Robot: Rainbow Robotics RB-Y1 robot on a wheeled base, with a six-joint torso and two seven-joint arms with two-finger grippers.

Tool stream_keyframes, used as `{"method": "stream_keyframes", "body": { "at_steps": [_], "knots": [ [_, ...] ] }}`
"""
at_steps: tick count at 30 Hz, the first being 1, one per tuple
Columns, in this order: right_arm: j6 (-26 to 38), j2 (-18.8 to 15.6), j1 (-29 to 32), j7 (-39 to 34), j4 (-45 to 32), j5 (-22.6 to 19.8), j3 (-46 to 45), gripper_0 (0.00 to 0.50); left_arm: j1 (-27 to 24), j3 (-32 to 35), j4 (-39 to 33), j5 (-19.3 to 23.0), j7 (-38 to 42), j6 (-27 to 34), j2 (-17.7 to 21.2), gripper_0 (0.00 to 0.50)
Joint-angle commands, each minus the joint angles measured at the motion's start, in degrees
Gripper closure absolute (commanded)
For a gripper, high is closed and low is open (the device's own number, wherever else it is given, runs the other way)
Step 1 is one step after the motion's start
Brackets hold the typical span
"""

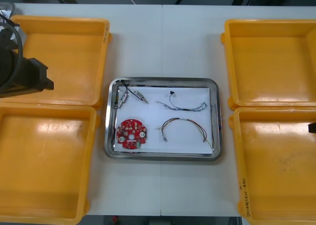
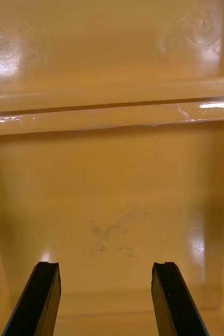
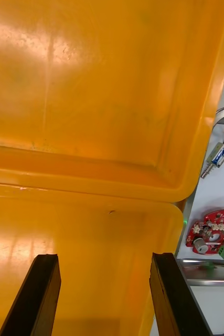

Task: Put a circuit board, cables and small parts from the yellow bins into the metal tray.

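While the round red circuit board (image 1: pixel 131 133), cables (image 1: pixel 181 119) and small metal parts (image 1: pixel 129 95) lie inside the metal tray (image 1: pixel 163 80), the left gripper (image 3: pixel 105 257) hangs wide apart over the yellow bins (image 1: pixel 64 52) left of the tray, and the right gripper (image 2: pixel 106 265), equally wide, over those right of it.

left end effector (image 3: pixel 105 257) fingers apart | right end effector (image 2: pixel 107 265) fingers apart

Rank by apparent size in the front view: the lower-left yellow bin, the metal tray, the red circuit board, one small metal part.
1. lower-left yellow bin and metal tray: too alike to rank, and the picture's edge crops the bin
2. red circuit board
3. small metal part
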Motion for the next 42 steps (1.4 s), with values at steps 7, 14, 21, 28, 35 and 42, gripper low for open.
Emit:
{"method": "stream_keyframes", "body": {
  "at_steps": [7,14,21,28,35,42],
  "knots": [
    [0.2,-1.3,-1.0,2.6,-0.2,0.1,0.8,0.000,6.7,5.1,-2.9,1.0,-8.4,0.4,3.1,0.000],
    [0.2,-1.3,-1.0,2.6,-0.2,0.1,0.8,0.000,10.6,6.8,-4.3,1.0,-12.9,0.4,3.7,0.000],
    [0.2,-1.3,-1.0,2.6,-0.2,0.1,0.8,0.000,13.8,8.4,-6.0,1.2,-15.0,0.4,4.3,0.000],
    [0.2,-1.3,-1.0,2.6,-0.2,0.1,0.8,0.000,17.6,10.6,-8.7,1.8,-16.3,0.4,4.3,0.000],
    [0.2,-1.3,-1.0,2.6,-0.2,0.1,0.8,0.000,18.9,11.6,-9.8,2.5,-17.0,0.4,4.3,0.000],
    [0.2,-1.3,-1.0,2.6,-0.2,0.1,0.8,0.000,19.0,11.6,-9.7,1.8,-18.0,0.4,4.2,0.000]
  ]
}}
